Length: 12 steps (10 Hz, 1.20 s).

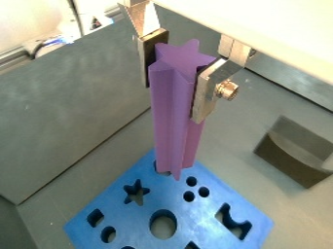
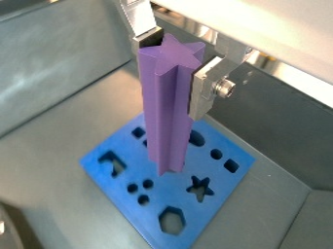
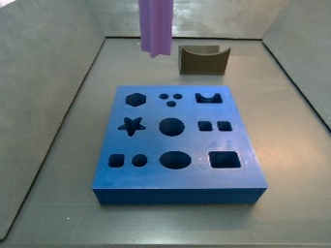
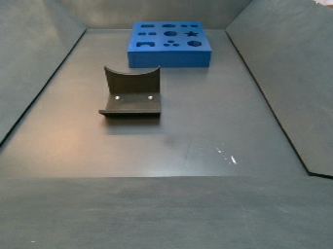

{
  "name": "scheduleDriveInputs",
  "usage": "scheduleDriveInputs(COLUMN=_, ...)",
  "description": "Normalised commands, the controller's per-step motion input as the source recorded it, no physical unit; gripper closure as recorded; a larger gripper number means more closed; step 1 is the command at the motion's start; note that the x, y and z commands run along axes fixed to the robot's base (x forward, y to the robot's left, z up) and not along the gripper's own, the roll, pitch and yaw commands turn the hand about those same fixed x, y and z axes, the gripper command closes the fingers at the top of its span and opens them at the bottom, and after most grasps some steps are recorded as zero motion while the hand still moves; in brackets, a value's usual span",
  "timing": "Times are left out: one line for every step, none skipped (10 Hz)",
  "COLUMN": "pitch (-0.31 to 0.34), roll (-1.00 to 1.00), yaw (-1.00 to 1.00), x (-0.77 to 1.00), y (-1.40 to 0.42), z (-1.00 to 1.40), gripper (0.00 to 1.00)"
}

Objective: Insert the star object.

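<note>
Star object (image 1: pixel 176 107) is clamped upright between the gripper (image 1: pixel 178 66) fingers — held above the blue block (image 1: pixel 169 216) — not yet inserted

purple star object (image 1: pixel 176 112), upright, gripper-held (image 1: pixel 180 70)

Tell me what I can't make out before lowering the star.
- Gripper: cropped out of both side views.
- Star object: a side view shows only its lower end; its height above the blue block is unclear.
</note>
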Motion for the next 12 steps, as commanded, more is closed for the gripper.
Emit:
scheduleDriveInputs(pitch=0.0, roll=0.04, yaw=0.99, x=0.0, y=-0.1, z=-0.79, gripper=1.0)
scheduleDriveInputs(pitch=-0.036, roll=0.04, yaw=0.71, x=-0.13, y=-0.09, z=-0.55, gripper=1.0)
scheduleDriveInputs(pitch=-0.057, roll=0.06, yaw=0.85, x=-0.13, y=-0.13, z=-0.67, gripper=1.0)
scheduleDriveInputs(pitch=-0.049, roll=0.1, yaw=0.92, x=-0.15, y=-0.19, z=-0.72, gripper=1.0)
scheduleDriveInputs(pitch=-0.024, roll=0.04, yaw=0.43, x=-0.06, y=-0.24, z=-0.7, gripper=1.0)
scheduleDriveInputs(pitch=-0.011, roll=0.09, yaw=0.2, x=-0.06, y=-0.34, z=-0.67, gripper=1.0)
scheduleDriveInputs(pitch=-0.026, roll=0.1, yaw=0.05, x=-0.03, y=-0.36, z=-0.57, gripper=1.0)
scheduleDriveInputs(pitch=-0.021, roll=0.08, yaw=0.0, x=-0.03, y=-0.31, z=-0.48, gripper=1.0)
scheduleDriveInputs(pitch=0.0, roll=0.14, yaw=0.0, x=-0.09, y=-0.27, z=-0.45, gripper=1.0)
scheduleDriveInputs(pitch=0.0, roll=0.17, yaw=0.03, x=-0.16, y=-0.23, z=-0.37, gripper=1.0)
scheduleDriveInputs(pitch=0.0, roll=0.21, yaw=0.13, x=-0.2, y=-0.16, z=-0.3, gripper=1.0)
scheduleDriveInputs(pitch=0.0, roll=0.19, yaw=0.11, x=-0.26, y=-0.11, z=-0.24, gripper=1.0)
